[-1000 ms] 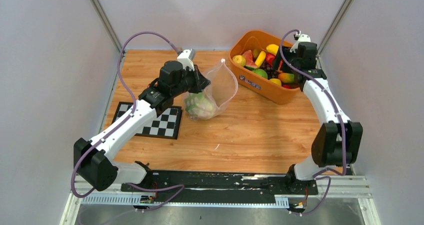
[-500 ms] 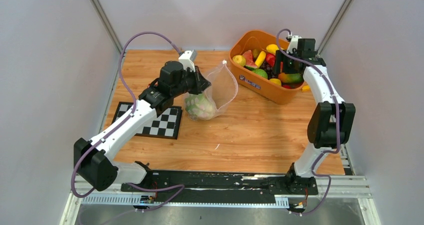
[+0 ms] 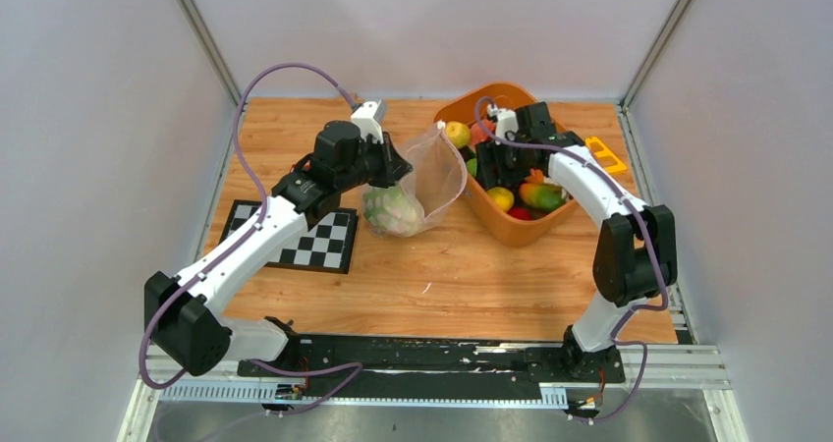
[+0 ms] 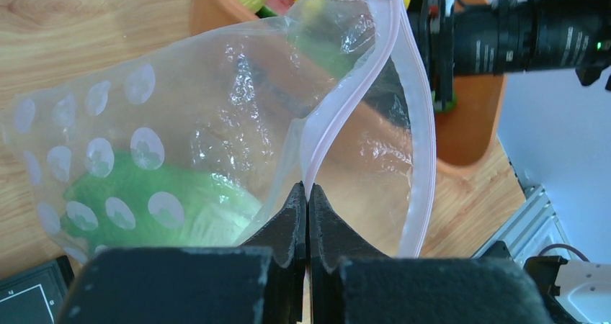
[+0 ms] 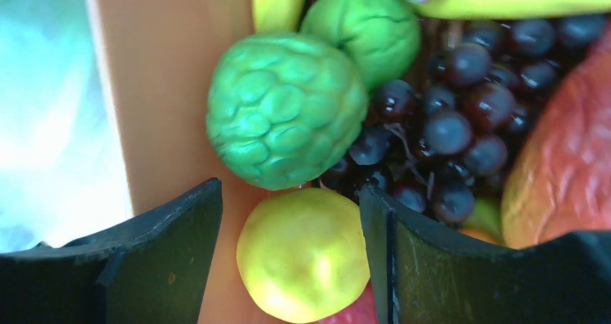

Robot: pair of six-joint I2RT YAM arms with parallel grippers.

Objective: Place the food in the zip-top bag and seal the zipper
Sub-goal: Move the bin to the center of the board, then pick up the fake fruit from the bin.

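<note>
My left gripper (image 3: 401, 167) is shut on the zip-top bag (image 3: 437, 172), pinching the pinkish zipper (image 4: 405, 86) at the bag's near edge (image 4: 308, 189) and holding the mouth open towards the basket. A green cabbage (image 3: 393, 209) lies inside the bag (image 4: 166, 209). My right gripper (image 3: 488, 174) is down in the orange basket (image 3: 521, 232). Its jaws are open (image 5: 292, 194) on either side of a yellow lemon (image 5: 302, 255), not closed on it. A bumpy green fruit (image 5: 284, 111), purple grapes (image 5: 461, 115) and a reddish mango (image 5: 569, 158) lie around it.
The basket's wall (image 5: 158, 108) stands close to the bag's mouth. A checkerboard (image 3: 300, 238) lies on the wooden table under the left arm. A small orange-yellow flat piece (image 3: 604, 154) lies to the right of the basket. Grey walls close in the table.
My right arm has swung left and down into the basket, and the basket has shifted left to the bag's mouth. The left gripper and bag have held still.
</note>
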